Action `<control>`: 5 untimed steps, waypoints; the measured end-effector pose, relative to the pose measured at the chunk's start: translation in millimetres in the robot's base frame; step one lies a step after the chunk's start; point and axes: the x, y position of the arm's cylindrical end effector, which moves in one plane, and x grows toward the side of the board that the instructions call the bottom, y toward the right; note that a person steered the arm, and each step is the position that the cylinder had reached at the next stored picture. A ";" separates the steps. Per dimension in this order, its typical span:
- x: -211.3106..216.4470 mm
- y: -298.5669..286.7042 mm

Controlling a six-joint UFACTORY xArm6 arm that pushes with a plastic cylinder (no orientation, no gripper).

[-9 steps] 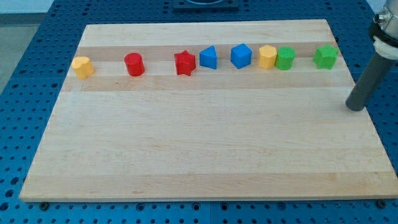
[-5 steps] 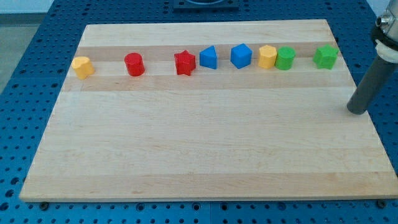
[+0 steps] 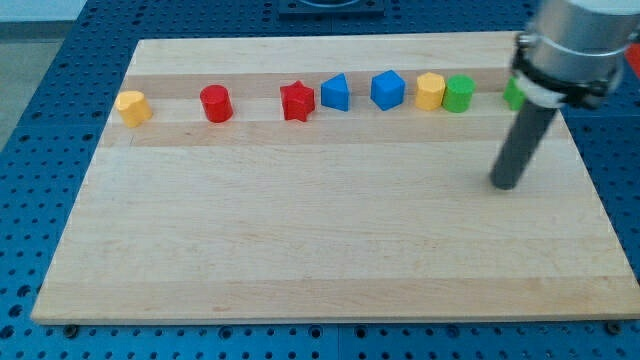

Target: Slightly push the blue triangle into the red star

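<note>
The blue triangle (image 3: 336, 93) sits on the wooden board (image 3: 320, 230) near the view's top, just right of the red star (image 3: 297, 101), with a thin gap between them. My tip (image 3: 505, 186) rests on the board at the view's right, far right of and below both blocks. The rod rises from it toward the view's top right.
In the same row stand a yellow block (image 3: 132, 106), a red cylinder (image 3: 215, 103), a blue cube (image 3: 387, 89), a yellow block (image 3: 430, 90) touching a green cylinder (image 3: 458, 93), and a green block (image 3: 513, 94) partly hidden behind the arm.
My tip has moved left and slightly down, in from the board's right edge. The arm now covers part of the far-right green block. No block has moved.
</note>
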 end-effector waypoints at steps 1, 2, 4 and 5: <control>0.0 -42.2; 0.0 -42.6; -22.3 -58.6; -52.8 -58.9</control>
